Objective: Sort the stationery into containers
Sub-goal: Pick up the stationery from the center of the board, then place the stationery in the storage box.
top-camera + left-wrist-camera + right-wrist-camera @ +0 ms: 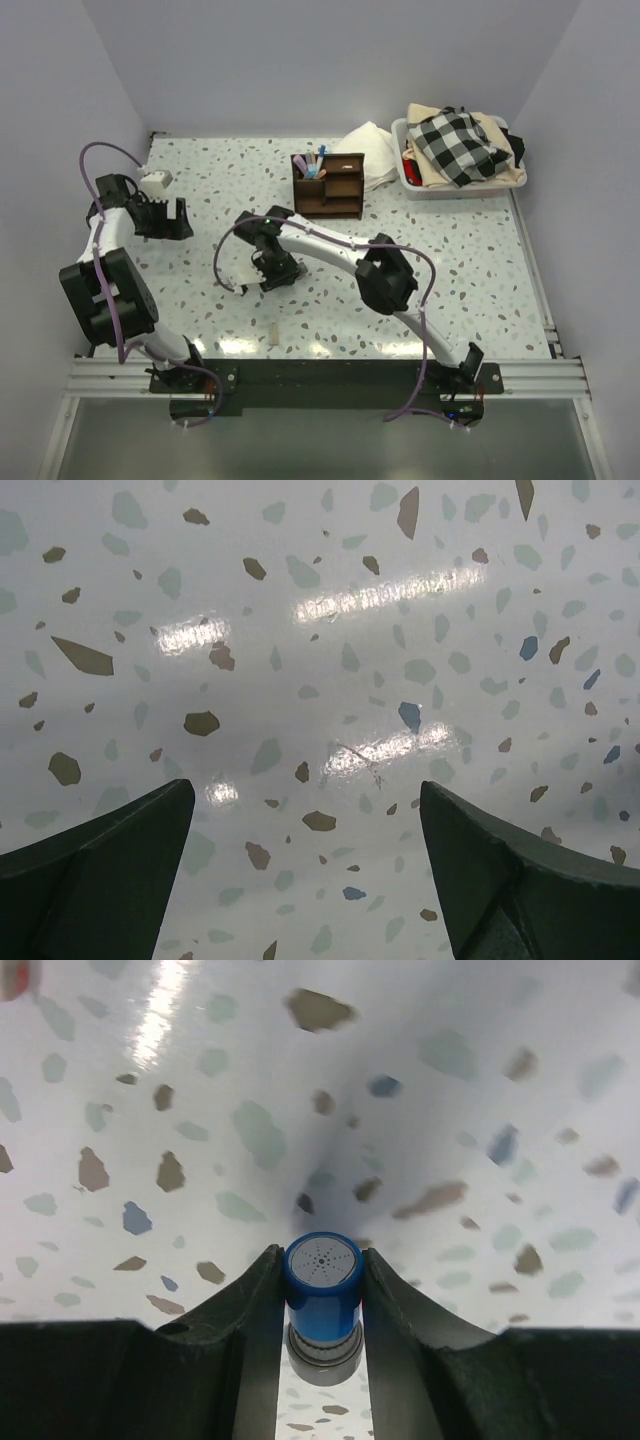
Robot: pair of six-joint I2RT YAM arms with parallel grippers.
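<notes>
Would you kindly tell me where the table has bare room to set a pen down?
Widest bare patch: right side of the table, between right arm and bin. Another lies between left claw and organizer. Crowded around organizer, cloth and bin.

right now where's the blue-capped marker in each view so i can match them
top external: left of centre, hidden under the right gripper.
left wrist: not in it; only the open left gripper.
right wrist: low centre, the blue-capped round marker pinched in that same right gripper.
shared landmark: the speckled white tabletop, in all three.
</notes>
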